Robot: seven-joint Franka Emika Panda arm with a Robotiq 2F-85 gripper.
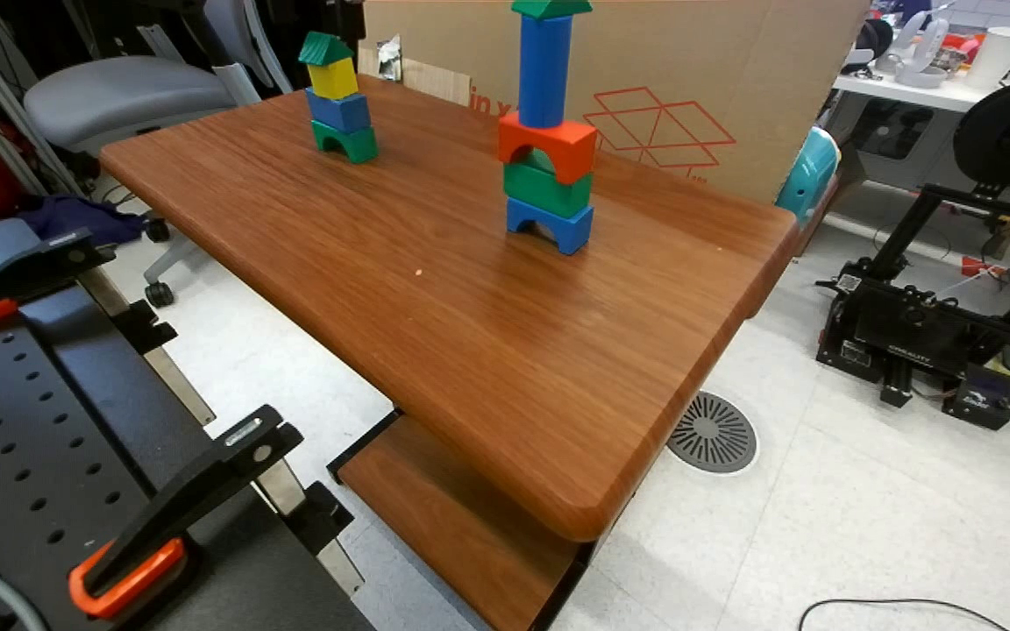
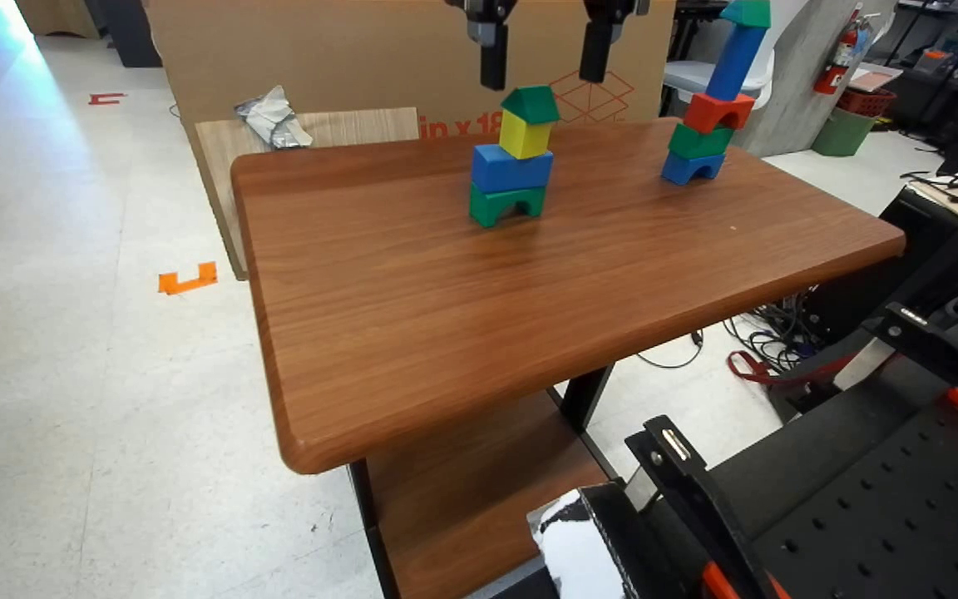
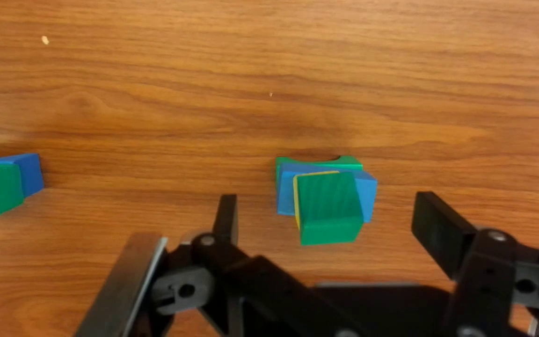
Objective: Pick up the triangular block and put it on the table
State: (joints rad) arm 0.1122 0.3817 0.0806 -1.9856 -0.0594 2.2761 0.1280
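Note:
The triangular block (image 1: 325, 49), a green wedge, sits on top of a short stack in both exterior views (image 2: 531, 105). Under it are a yellow cube (image 2: 525, 137), a blue block (image 2: 512, 169) and a green arch (image 2: 506, 205) on the brown table (image 2: 396, 291). In the wrist view the triangular block (image 3: 329, 206) shows from above between the fingers. My gripper (image 2: 544, 65) is open and empty, above the short stack with its fingers apart from the block. It also shows in the wrist view (image 3: 324, 210) and is out of view in an exterior view.
A taller stack stands on the same table, with a blue cylinder (image 1: 544, 70), a red arch (image 1: 549, 145) and another green wedge (image 2: 748, 12) on top. A large cardboard box (image 1: 645, 79) stands behind the table. Black clamps (image 1: 194, 499) are on a nearby bench.

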